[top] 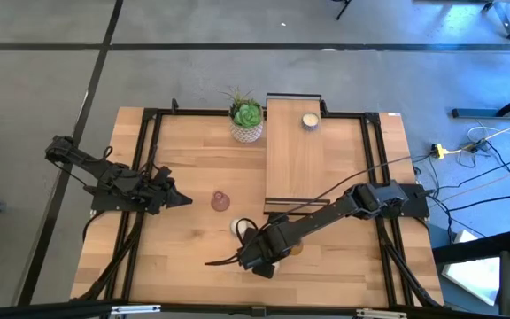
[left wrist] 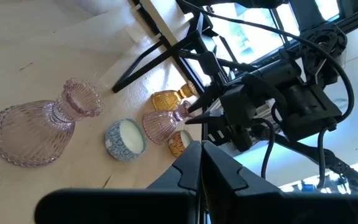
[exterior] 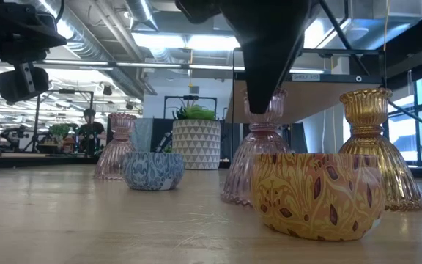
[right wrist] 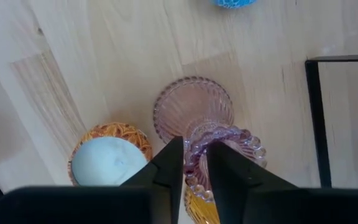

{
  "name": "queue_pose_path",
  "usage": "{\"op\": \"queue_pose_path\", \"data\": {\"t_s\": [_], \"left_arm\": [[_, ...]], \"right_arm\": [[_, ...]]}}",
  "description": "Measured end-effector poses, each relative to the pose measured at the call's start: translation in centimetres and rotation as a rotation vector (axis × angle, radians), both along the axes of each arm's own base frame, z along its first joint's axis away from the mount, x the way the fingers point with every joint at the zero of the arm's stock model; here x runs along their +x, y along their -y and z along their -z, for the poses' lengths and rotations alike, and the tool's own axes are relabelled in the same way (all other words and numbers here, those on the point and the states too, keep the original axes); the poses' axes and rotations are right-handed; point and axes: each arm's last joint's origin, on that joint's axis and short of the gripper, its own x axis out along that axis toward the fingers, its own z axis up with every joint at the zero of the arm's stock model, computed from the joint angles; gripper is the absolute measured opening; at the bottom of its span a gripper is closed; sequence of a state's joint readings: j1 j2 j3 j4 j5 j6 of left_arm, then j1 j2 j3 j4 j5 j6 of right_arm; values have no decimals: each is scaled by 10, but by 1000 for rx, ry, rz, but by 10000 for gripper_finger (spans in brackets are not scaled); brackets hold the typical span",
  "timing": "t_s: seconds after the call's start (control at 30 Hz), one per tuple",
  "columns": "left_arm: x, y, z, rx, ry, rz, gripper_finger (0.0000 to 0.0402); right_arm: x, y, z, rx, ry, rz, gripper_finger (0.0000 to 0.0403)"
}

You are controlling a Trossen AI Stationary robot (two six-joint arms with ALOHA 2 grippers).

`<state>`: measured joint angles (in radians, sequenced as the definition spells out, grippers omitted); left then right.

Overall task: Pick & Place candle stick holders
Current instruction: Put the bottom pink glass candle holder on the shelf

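Observation:
My right gripper [exterior: 262,99] is partly open at the top of a brownish-pink glass candle holder [exterior: 258,165] near the table's front middle. An amber glass holder [exterior: 376,147] and a round yellow-patterned holder [exterior: 317,194] with white wax stand right beside it. A round blue-patterned holder [exterior: 152,170] and a pink glass holder [top: 220,201] stand to the left. A third round holder [top: 309,121] sits on the wooden stand [top: 295,159]. My left gripper [top: 182,199] is shut and empty, just left of the pink holder. My right gripper has the beaded rim [right wrist: 195,155] of the brownish-pink holder's top cup between its two fingers. One finger [right wrist: 225,171] is over the mouth and the other [right wrist: 166,171] is outside. The fingers come from above, pointing down. The holder stands upright with its base [exterior: 233,196] on the table.
A green succulent in a white patterned pot [top: 246,120] stands at the far edge beside the wooden stand. Black frame rails [top: 149,159] run along the table's left and right sides. Bare wood lies at the front left [top: 175,266].

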<state>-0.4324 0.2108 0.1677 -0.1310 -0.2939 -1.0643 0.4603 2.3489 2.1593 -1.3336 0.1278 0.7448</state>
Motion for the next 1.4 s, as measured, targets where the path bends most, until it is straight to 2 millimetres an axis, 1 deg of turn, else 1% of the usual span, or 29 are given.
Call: {"op": "queue_pose_path", "data": {"t_s": [0.27, 0.53, 0.77, 1.03, 1.4], "left_arm": [[0, 0, 0, -6, -1, 0, 6], [0, 0, 0, -6, -1, 1, 6], [0, 0, 0, -3, -1, 1, 6], [0, 0, 0, 4, 0, 1, 6], [0, 0, 0, 5, 1, -2, 6]], "right_arm": [[0, 1, -1, 5, 5, 40, 53], [1, 1, -1, 12, 6, 64, 51], [3, 5, -1, 62, -7, 101, 51], [6, 8, -1, 117, -21, 110, 50], [8, 11, -1, 141, -30, 94, 49]]}}
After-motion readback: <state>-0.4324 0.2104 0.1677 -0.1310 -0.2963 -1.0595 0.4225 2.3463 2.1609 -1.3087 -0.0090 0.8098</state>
